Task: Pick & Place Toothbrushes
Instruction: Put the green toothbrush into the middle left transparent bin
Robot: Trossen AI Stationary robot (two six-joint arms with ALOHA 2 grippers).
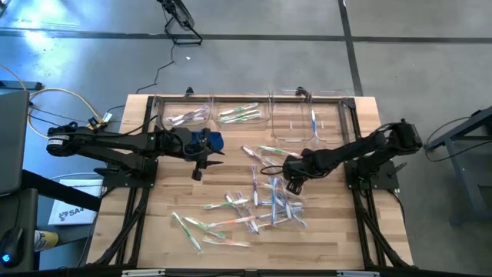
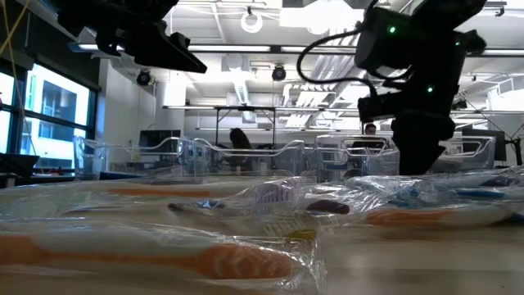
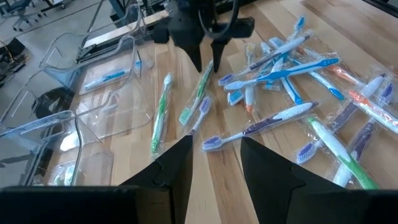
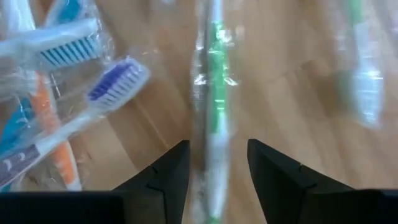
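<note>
Many wrapped toothbrushes with green, blue, orange and purple handles lie flat and scattered on the wooden table. My right gripper points down over the heap's far side, open. Its fingers stand on either side of a green toothbrush, which runs lengthwise between them in its clear wrap. The left wrist view shows that gripper just above the same green toothbrush, with its tips clear of it. My left gripper hovers open over the table's left part, with nothing between its fingers.
Four clear bins stand along the far edge. The left bin holds pinkish brushes, the second bin green ones, and the right bin a blue one. Bare wood lies around my left gripper and along the near edge.
</note>
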